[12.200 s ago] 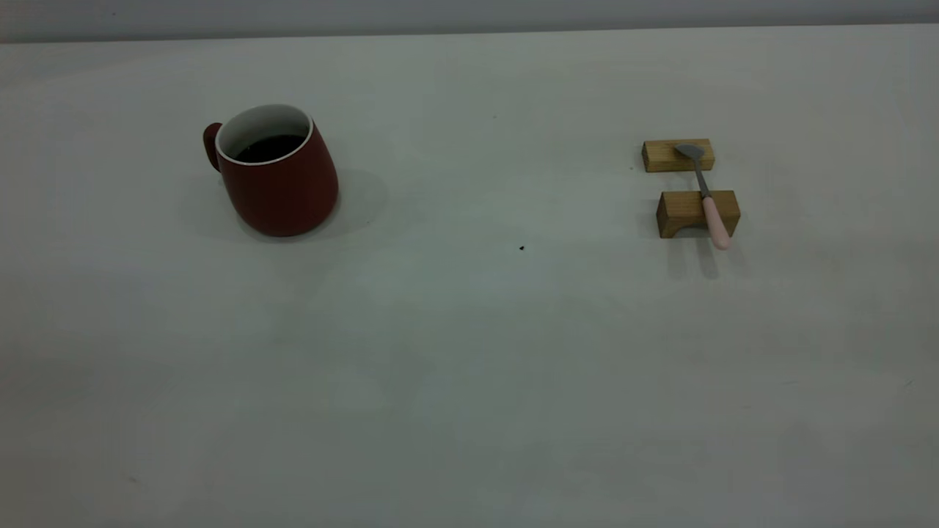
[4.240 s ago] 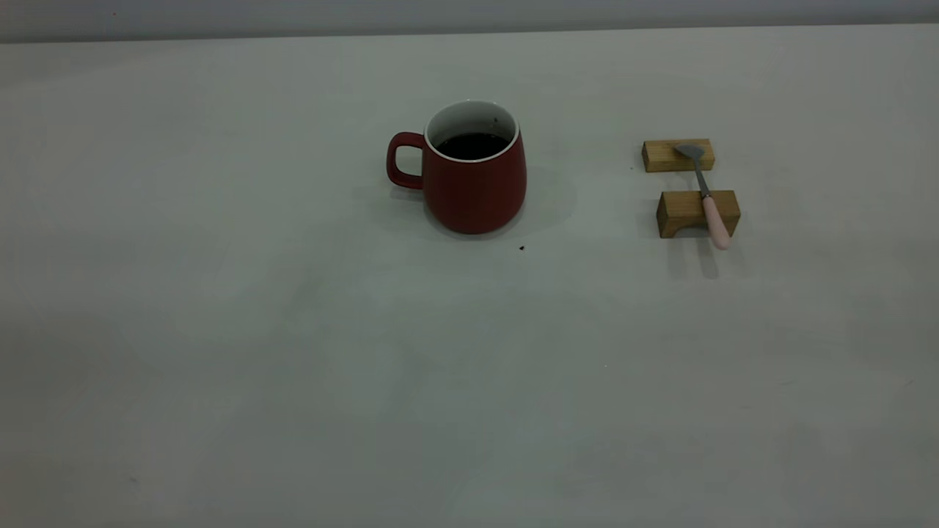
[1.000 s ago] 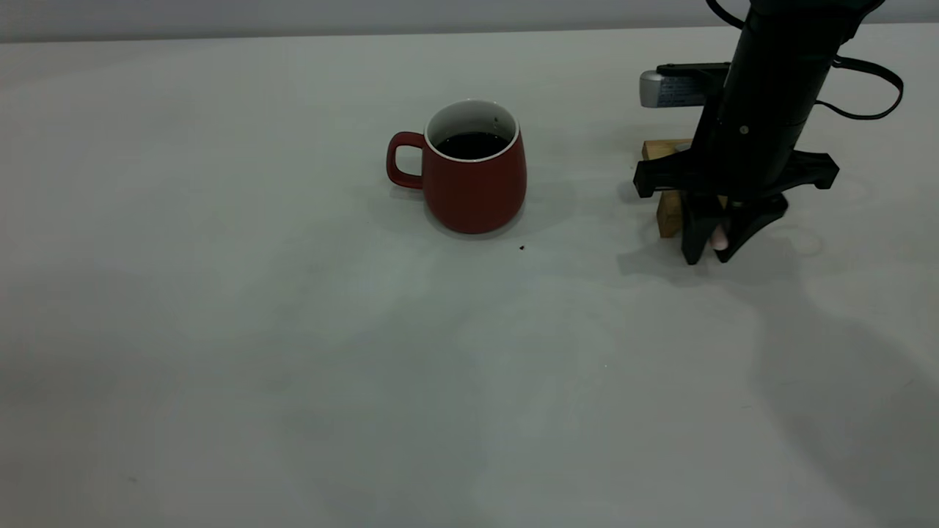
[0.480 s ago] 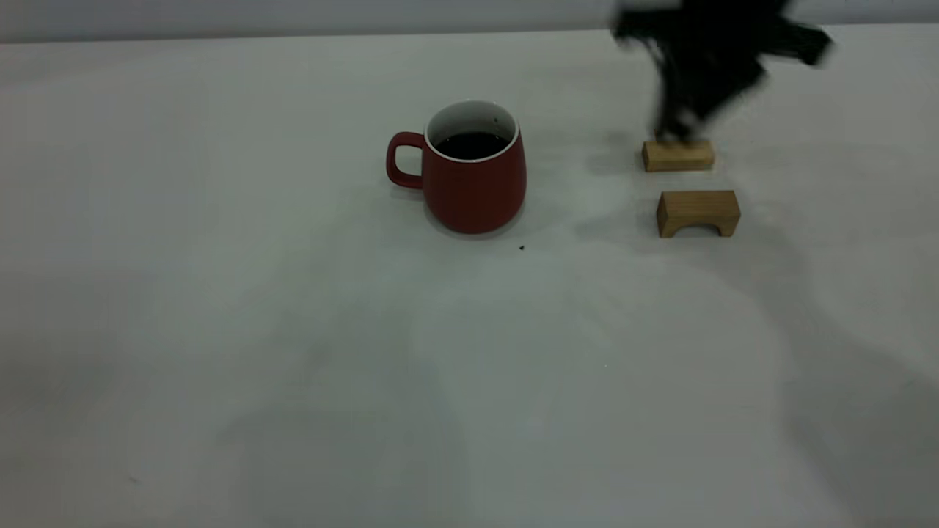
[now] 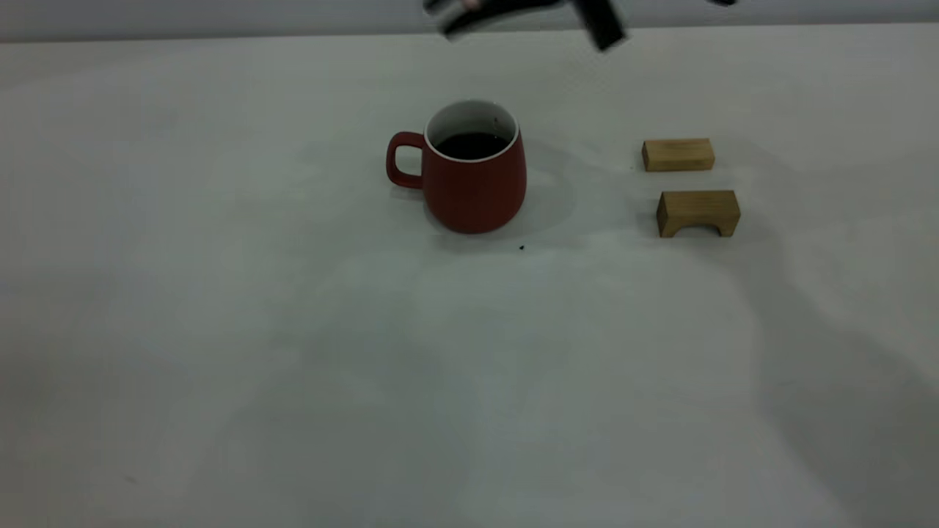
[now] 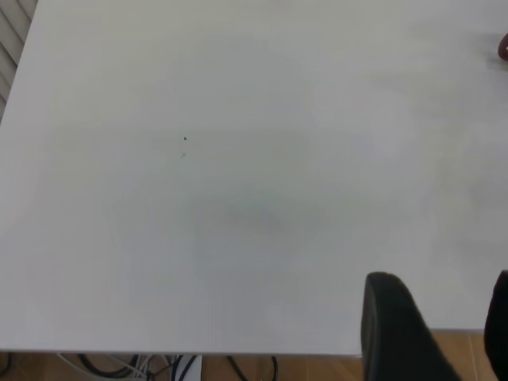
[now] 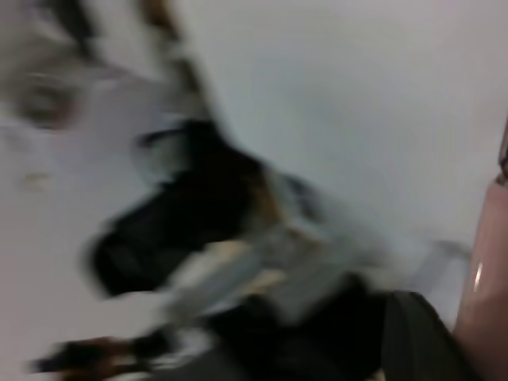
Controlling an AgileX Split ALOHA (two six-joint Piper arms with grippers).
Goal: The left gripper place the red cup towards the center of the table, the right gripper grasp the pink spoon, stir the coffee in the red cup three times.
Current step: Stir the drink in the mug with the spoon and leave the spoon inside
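Note:
The red cup (image 5: 469, 172) stands upright near the middle of the table (image 5: 367, 381), handle to the left, with dark coffee (image 5: 473, 145) inside. My right gripper (image 5: 528, 13) is a blurred dark shape at the top edge of the exterior view, high above and just behind the cup. In the right wrist view the pink spoon (image 7: 490, 278) has its pink handle pressed against one dark finger (image 7: 421, 337); its bowl is hidden. My left gripper (image 6: 444, 295) is open and empty over the table's near edge, out of the exterior view. A sliver of the cup (image 6: 503, 49) shows far off.
Two tan wooden blocks sit right of the cup: a flat one (image 5: 678, 155) behind and an arched one (image 5: 697, 213) in front, both bare on top. A tiny dark speck (image 5: 521, 248) lies just in front of the cup.
The right gripper closed on the spoon at the blocks, lifted it off them and swung up and left to above the cup. The cup has moved right, to near the middle of the table; both blocks have stayed put.

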